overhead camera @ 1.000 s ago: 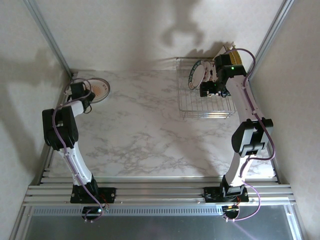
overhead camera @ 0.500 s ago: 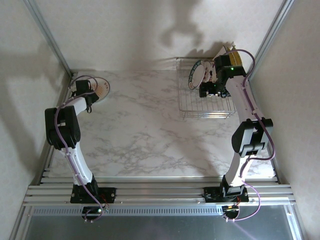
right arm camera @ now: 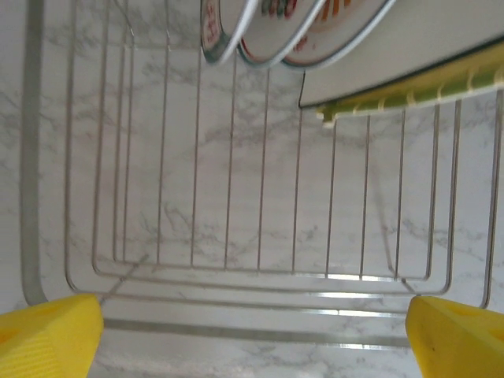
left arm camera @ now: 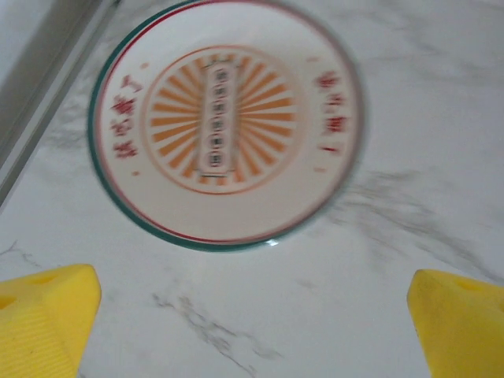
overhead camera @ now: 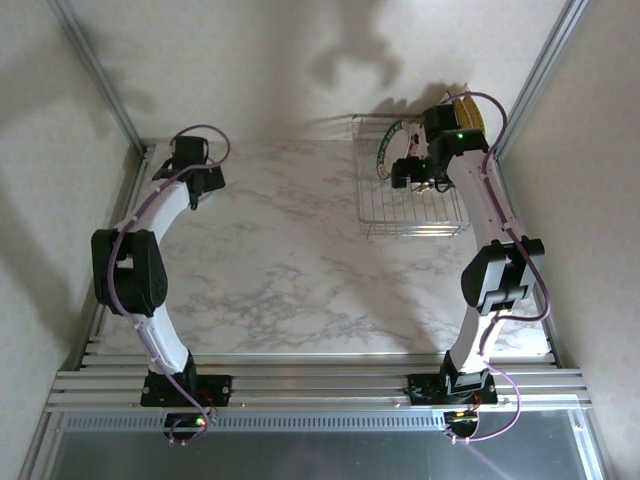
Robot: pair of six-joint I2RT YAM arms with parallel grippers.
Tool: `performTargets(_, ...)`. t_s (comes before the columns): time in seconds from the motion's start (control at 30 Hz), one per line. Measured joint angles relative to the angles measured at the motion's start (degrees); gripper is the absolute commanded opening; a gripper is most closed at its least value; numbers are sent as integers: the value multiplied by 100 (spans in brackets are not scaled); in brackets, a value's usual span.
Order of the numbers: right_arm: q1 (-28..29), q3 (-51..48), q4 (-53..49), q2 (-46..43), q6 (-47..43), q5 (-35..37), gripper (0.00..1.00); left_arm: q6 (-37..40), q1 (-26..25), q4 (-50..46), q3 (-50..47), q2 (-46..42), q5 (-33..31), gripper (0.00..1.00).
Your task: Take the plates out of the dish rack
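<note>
While the left arm [overhead camera: 160, 215] reaches to the far-left corner of the counter [overhead camera: 290, 260], its jaws stand wide open and empty, the yellow pads [left arm camera: 43, 315] well apart at the bottom corners of the wrist view. Beyond them one round plate [left arm camera: 224, 126] lies flat on the marble, face up with its orange sunburst showing, and nothing touches it. It sits near the frame rail [left arm camera: 47, 79] at the counter's edge, so this one counts as unloaded.

Further right, at the far-right corner, the dish rack [overhead camera: 415, 215] holds the rest. Several round plates [right arm camera: 276, 31] stand on edge at its far end, packed close and seemingly leaning. Just beside them are a whitish square plate [right arm camera: 425, 47] and a striped yellow plate [right arm camera: 409, 98]. The near part of the rack is bare wire. The right arm [overhead camera: 490, 210] hangs over the rack with its jaws fully open, gripping nothing.

These plates look like glazed ceramic, so I judge them stiff, slick and liable to chip or crack if knocked against the wires or each other. The small round ones should be light, the square ones heavier and more prone to swing. The best hold is probably the top rim of the nearest round plate, pinched across its thickness, then lifted straight up clear of the dividers. A shallow pinch on glaze could slip, so the jaws should seat well down over the rim
</note>
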Motion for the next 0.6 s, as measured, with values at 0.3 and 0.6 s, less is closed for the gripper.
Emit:
performTargets(0.3, 310, 1884, 372, 1445, 70, 494, 77, 269, -636, -922, 103, -511, 321, 100)
performTargets(0.6, 367, 3333, 474, 2754, 22, 988, 65, 439, -658, -1252, 44, -570, 415, 100)
